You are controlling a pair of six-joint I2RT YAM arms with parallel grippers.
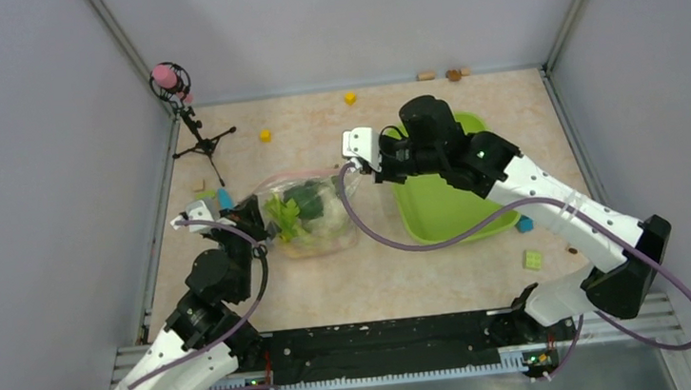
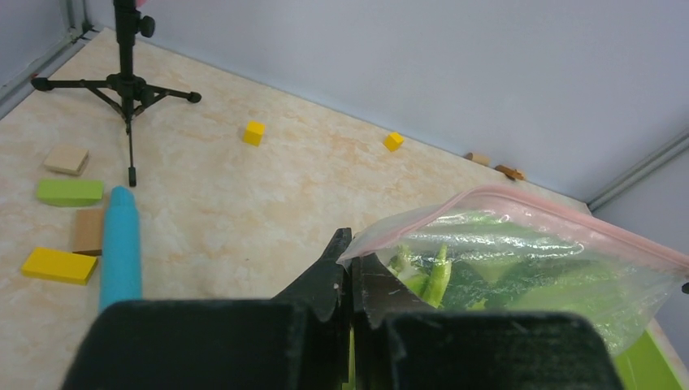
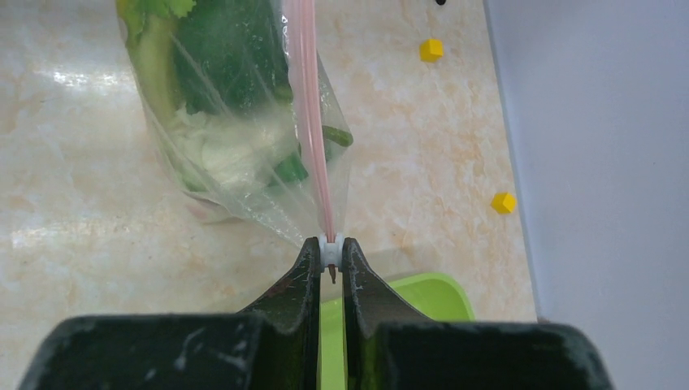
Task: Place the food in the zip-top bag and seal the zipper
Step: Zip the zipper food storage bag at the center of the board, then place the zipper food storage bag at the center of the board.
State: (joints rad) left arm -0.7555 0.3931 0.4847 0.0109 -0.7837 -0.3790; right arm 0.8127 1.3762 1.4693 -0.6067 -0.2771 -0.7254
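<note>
- Zip-top bag (image 1: 326,233) sits on the bench (image 1: 332,292), a little toward 9 o'clock from the bench middle in the top view, and it is stretched between the two arms.
- Food (image 1: 291,215) is inside the bag: green leafy stalks, dark green pieces and one whitish piece show through the clear plastic.
- Zipper (image 3: 309,97) is a thin pink strip along the raised edge of the bag, pulled straight; whether it is sealed along the whole length I cannot tell.
- Left fingers (image 2: 325,276) are pressed together on the bag corner at the 9 o'clock end, just under the pink strip.
- Right fingers (image 3: 301,276) are pinching a small white piece (image 3: 329,250) at the other end of the zipper, at about 1 o'clock of the bag.
- Lime-green tray (image 1: 439,213) lies just beside the bag at 3 o'clock, partly under the right arm.
- Two yellow blocks (image 1: 349,97) lie apart from the bag toward 12 o'clock, and a small black tripod (image 1: 200,137) stands at 10 o'clock.
</note>
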